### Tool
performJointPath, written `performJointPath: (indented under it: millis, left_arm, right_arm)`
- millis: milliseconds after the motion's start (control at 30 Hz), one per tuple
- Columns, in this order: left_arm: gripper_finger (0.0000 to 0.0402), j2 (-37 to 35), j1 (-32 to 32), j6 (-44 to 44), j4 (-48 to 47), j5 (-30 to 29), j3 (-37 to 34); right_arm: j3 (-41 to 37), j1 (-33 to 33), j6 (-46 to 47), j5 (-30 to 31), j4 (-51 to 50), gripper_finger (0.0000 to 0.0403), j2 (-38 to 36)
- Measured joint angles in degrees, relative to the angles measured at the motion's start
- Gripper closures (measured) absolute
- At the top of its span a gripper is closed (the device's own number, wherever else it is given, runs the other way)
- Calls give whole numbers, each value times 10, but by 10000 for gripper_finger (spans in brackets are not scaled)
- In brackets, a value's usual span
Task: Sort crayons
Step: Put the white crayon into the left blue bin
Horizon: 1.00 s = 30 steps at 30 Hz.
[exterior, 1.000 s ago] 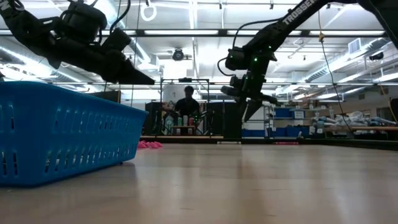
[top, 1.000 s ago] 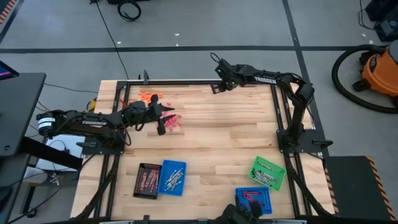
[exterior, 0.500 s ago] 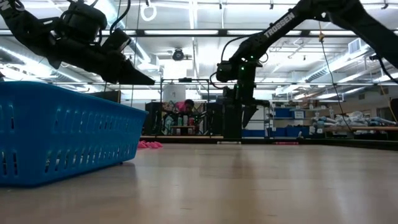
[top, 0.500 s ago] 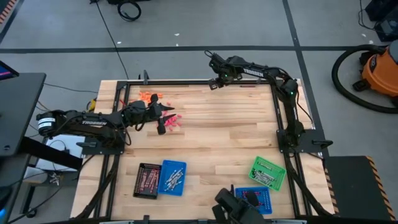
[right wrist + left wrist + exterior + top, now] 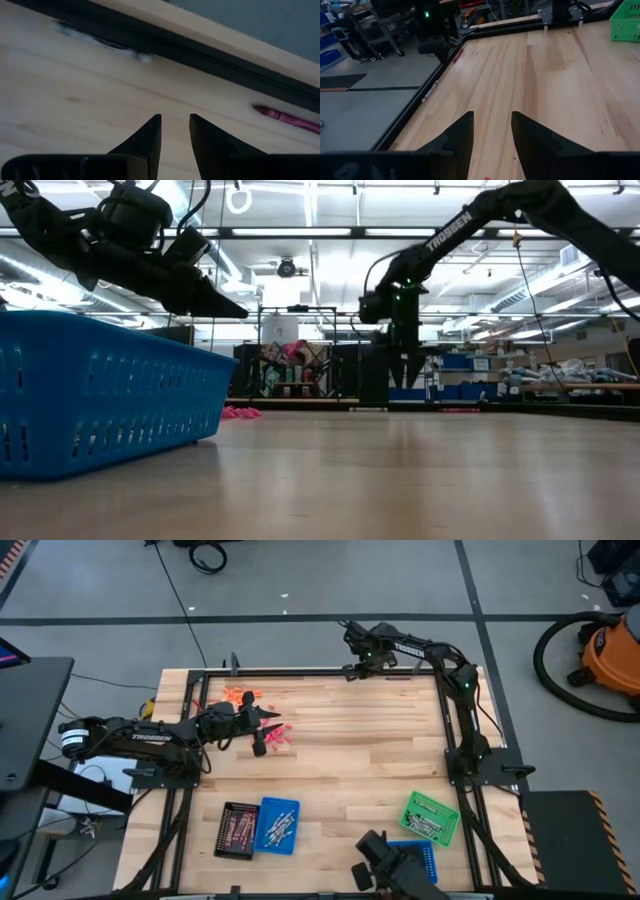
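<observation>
1. Sorting only partly complete, judging by the layout: black tray [image 5: 236, 829], blue tray [image 5: 277, 825], green tray [image 5: 431, 817] and a second blue tray [image 5: 417, 858] loaded with crayons along the near edge of the wooden table [image 5: 350, 760].
2. Remaining loose on the table: orange crayons [image 5: 238, 695] near the far left corner, red-pink crayons [image 5: 278, 734] a little nearer the table centre, and a single red-pink crayon [image 5: 287, 118] lying just beside the black rail at the far edge.
3. Left gripper [image 5: 262, 730] positioned over the left part of the table, directly above the red-pink crayons; fingers [image 5: 457, 140] slightly apart, nothing between them, with only a sliver of pink visible at the very bottom of the left wrist view.
4. Right gripper [image 5: 356, 665] positioned at the far edge of the table, pointing down at bare wood; fingers [image 5: 147, 135] a narrow gap apart and empty.
5. Single red-pink crayon located off to one side of the right gripper, clear of the fingers, not touching them.
6. Likely next requirement: sideways shift along the far edge before any closing on that crayon.
</observation>
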Motion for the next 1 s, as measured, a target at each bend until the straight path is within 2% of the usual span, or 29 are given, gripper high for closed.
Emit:
performJointPath:
  millis: [367, 700, 1000]
  left_arm:
    - [260, 0, 0, -2, -1, 0, 0]
    - [260, 0, 0, 0, 2, 0, 0]
    - [260, 0, 0, 0, 1, 0, 0]
  right_arm:
    - [0, -47, -20, -41, -6, 294, 6]
    - [0, -56, 35, -82, 58, 294, 12]
    - [0, -59, 62, -103, 70, 294, 12]
